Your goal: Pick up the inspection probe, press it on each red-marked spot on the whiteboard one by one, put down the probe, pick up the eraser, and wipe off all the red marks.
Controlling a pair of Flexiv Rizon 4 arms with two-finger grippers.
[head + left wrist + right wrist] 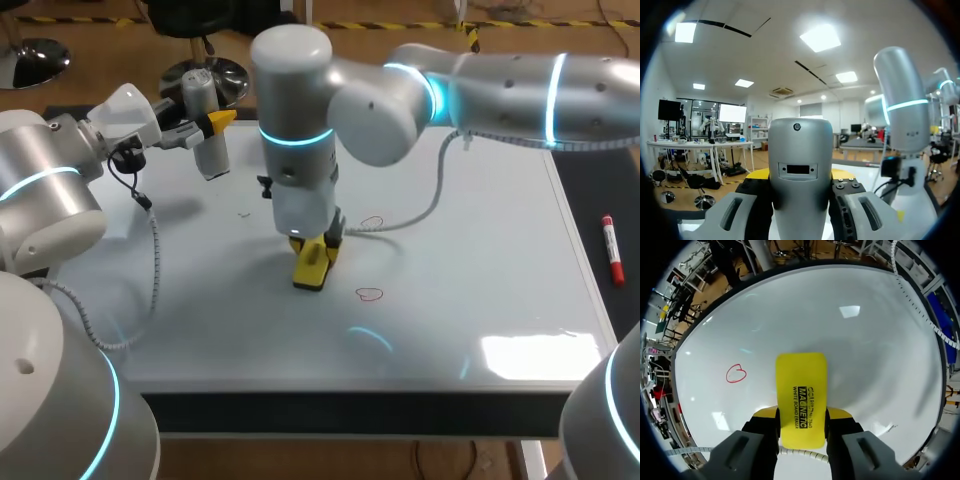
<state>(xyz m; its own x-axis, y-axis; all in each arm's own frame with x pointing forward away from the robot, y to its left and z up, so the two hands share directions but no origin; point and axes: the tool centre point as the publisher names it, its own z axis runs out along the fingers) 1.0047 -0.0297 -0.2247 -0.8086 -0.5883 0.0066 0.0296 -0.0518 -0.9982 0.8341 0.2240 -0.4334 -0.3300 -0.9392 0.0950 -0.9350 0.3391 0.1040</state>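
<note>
Yellow and flat, the eraser (pixel 801 385) is gripped between the two fingers of the right hand (pixel 801 416), which is closed on its narrow sides, and its face is laid on the whiteboard (pixel 480 270). The grey probe (pixel 204 120) has not been set down. It is clamped in the left hand (pixel 800 182), which is held up above the board's far corner, well apart from the right hand.

The wiping step is judged to be in hand, although the put-down of the probe has been skipped or left for later. Two red marks are left to be wiped: one red loop (pixel 370 294) near the eraser on the board, and a second red loop (pixel 372 222) near the right hand's other side. From the right wrist, one loop is seen ahead of the hand and off to one side, not touched by the eraser.

For the next move, the eraser should be kept pressed flat and slid sideways across the nearer loop, then carried over the other. The pressure would have to be held even, so that no edge is lifted and no red streak is left. A red marker (pixel 608 248) lies on the worktop (pixel 600 180) past the board's edge, far from both hands.
</note>
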